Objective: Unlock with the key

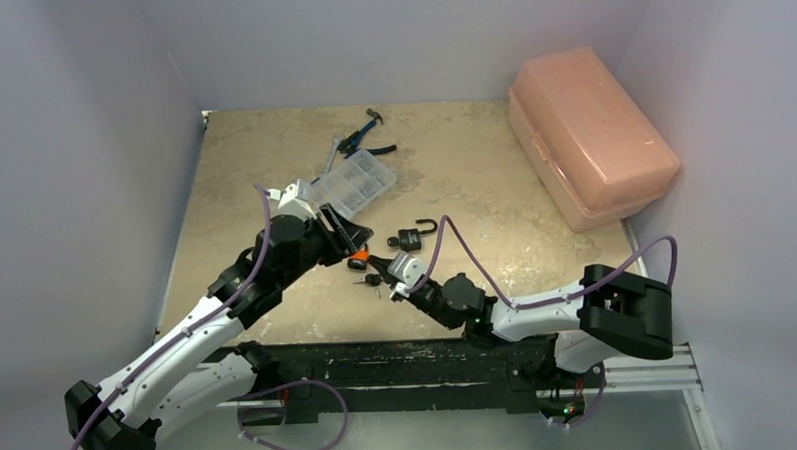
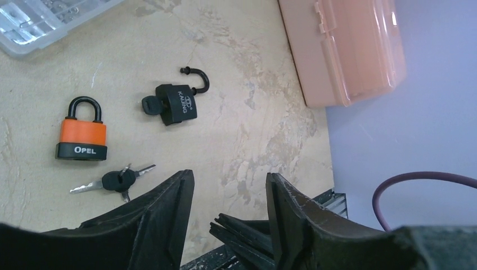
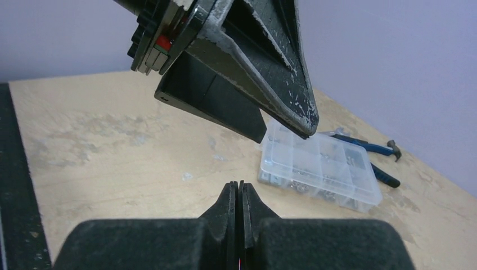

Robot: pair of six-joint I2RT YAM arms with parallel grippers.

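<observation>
- While both arms reach in from the near edge of the table (image 1: 494, 197), the right gripper (image 1: 395, 285) lies nearest to me, at about 6 o'clock, well above the tabletop. Its jaws are pressed flat together, and I can see nothing between them.
- Below its tip, at 6 o'clock from it, lies the bunch of keys (image 1: 369, 281) with black heads, flat on the table. The gripper does not touch them.
- A little further in, the left gripper (image 1: 360, 244) hangs over the middle of the table. Its jaws stand apart and hold nothing.
- Partly under that gripper, at roughly 12 o'clock from the keys, the orange padlock (image 2: 81, 135) lies flat. Its shackle is down in the body.
- At 1 o'clock from the keys, apart from the orange one, sits the black padlock (image 2: 179, 106). Its shackle is swung open, and a key (image 2: 149, 104) with a black head is stuck in its base.
- Further back, at 11 o'clock, rests a clear compartment box (image 1: 353, 185) with its lid closed.
- Just beyond it, at 12 o'clock, lie blue-handled pliers (image 1: 367, 141) and what looks like a small hammer (image 3: 394, 148).
- Farthest off, at 2 o'clock, a closed pink case (image 1: 592, 148) sits in the corner against the right wall.
</observation>
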